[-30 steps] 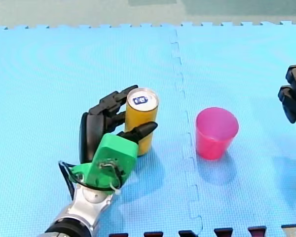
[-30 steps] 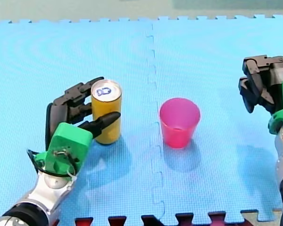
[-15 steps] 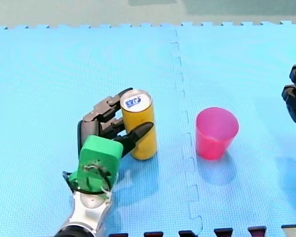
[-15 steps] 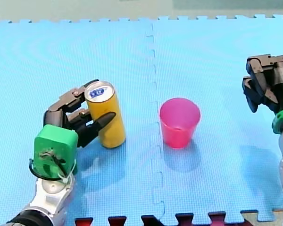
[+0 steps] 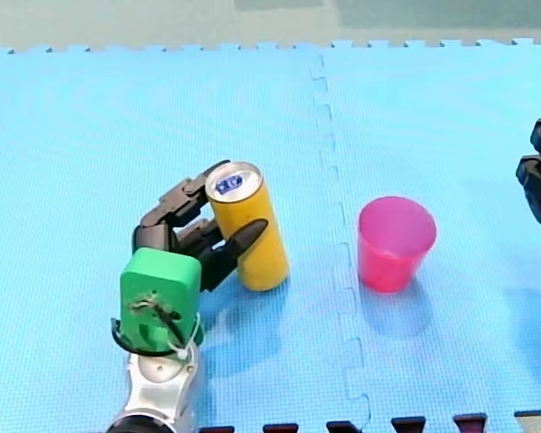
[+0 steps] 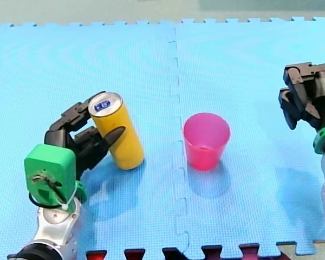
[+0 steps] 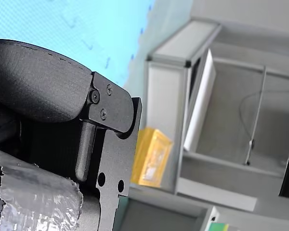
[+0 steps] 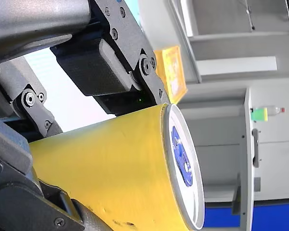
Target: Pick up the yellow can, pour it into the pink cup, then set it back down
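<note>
One blue mat (image 6: 233,59) carries both task items. We find the left hand (image 6: 78,146) at the mat's near left, clamped around the yellow can (image 6: 129,147). The right hand (image 6: 303,100) holds nothing, at the mat's right edge. The can leans, top tipped away from the pink cup (image 6: 206,143), well apart from it. We judge the pouring done; only setting down remains.

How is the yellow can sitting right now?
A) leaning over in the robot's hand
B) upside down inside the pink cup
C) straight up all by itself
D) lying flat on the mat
A: the yellow can is tilted, its top leaning away from the pink cup, with the left hand wrapped around it; the right hand is off at the mat's right side.
</note>
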